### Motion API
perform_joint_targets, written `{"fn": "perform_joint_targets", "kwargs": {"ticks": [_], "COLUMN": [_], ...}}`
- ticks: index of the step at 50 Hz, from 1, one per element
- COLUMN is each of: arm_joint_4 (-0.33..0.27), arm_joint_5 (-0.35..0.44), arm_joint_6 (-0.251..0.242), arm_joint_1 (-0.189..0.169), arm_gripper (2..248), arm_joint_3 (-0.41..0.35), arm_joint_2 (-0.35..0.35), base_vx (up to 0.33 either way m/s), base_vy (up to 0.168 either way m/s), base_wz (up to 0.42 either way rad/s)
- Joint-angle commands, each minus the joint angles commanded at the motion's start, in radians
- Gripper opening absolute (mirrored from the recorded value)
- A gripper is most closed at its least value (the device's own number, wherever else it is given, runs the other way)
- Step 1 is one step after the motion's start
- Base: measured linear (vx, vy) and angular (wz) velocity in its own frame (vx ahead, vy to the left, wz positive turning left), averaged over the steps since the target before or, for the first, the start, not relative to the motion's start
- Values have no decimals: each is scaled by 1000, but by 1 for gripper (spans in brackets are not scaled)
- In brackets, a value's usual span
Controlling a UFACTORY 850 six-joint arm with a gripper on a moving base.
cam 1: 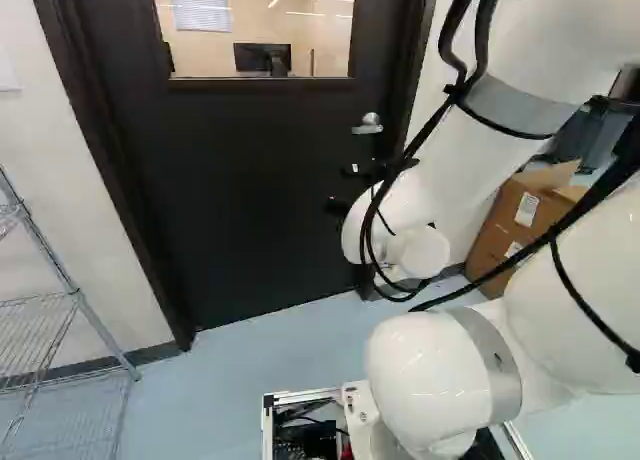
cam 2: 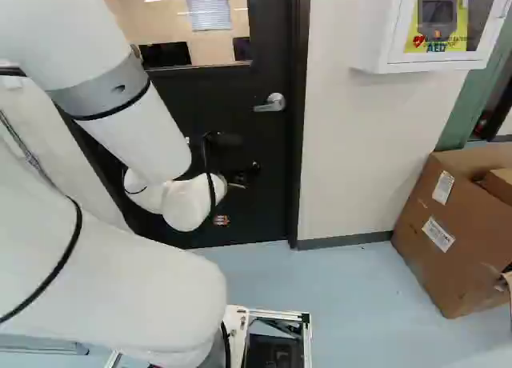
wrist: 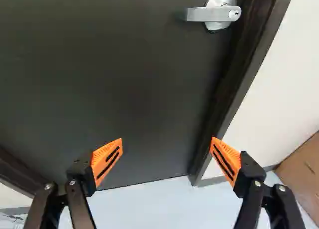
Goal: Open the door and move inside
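Door [wrist: 124, 89]: flat, dark (glass pane [cam 1: 300, 35] up top)
Handle [wrist: 202, 15]: silvery metal lever
Jaws: spread wide, orange slotted pads [wrist: 101, 155]

White wall [cam 2: 360, 160] stood right of the gripper [cam 1: 343, 190]; cardboard box [cam 2: 444, 264] sat farther right, white cabinet [cam 2: 436, 66] hung higher. Pale blue floor [wrist: 149, 206] lay below, wire shelf [cam 1: 100, 326] well left.

I can't see the top of the door [cam 1: 260, 200] in either base view, and the arm [cam 2: 144, 136] blocks part of it. Picture edges cut off the wire rack [cam 1: 103, 330] and cardboard box [cam 2: 428, 240].
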State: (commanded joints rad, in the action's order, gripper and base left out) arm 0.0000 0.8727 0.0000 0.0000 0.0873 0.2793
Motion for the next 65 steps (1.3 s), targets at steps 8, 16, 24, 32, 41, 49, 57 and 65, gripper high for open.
{"fn": "perform_joint_targets", "kwargs": {"ticks": [8,16,24,32,41,49,57,65], "arm_joint_4": [0,0,0,0,0,0,0,0], "arm_joint_5": [0,0,0,0,0,0,0,0], "arm_joint_6": [0,0,0,0,0,0,0,0], "arm_joint_1": [0,0,0,0,0,0,0,0], "arm_gripper": [247,247,247,247,247,247,247,247], "arm_joint_3": [-1,4,19,45,88,128,168,208], "arm_joint_2": [11,27,34,26,2,-21,-45,-68], "base_vx": [0,0,0,0,0,0,0,0], "base_vy": [0,0,0,0,0,0,0,0], "base_wz": [0,0,0,0,0,0,0,0]}}
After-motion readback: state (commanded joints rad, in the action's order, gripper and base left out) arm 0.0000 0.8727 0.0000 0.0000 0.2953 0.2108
